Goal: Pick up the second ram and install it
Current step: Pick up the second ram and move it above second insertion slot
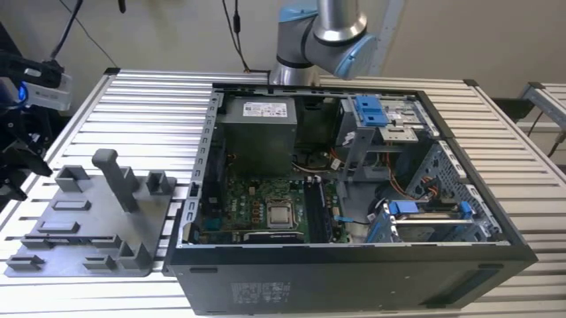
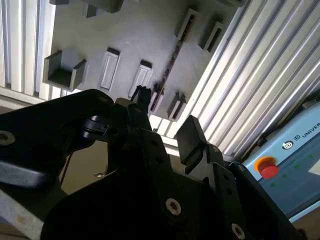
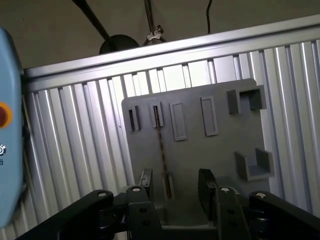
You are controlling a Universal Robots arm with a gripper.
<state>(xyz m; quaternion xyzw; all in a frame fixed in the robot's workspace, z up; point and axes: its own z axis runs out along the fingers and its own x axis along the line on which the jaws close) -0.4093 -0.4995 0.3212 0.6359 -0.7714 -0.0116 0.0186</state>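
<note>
The second ram (image 3: 161, 145) is a thin dark stick standing on edge in a slot of the grey fixture tray (image 3: 220, 150). It also appears as a dark line (image 2: 172, 57) on the tray (image 2: 130, 30) in the second wrist view. My gripper (image 3: 175, 182) hovers above the tray, open, with nothing between its black fingers (image 3: 205, 181). In the first wrist view the ram runs towards the gap between them. The second wrist view has the gripper (image 2: 167, 120) over the tray's edge. In the exterior view the tray (image 1: 89, 218) sits at the left and the arm (image 1: 323, 33) at the back.
An open computer case (image 1: 495, 225) with its motherboard (image 1: 265, 212) fills the middle of the ribbed aluminium table (image 1: 150, 112). A pale blue control box with a red button (image 2: 267, 167) sits past the table's edge. My dark gripper hangs at the exterior view's left.
</note>
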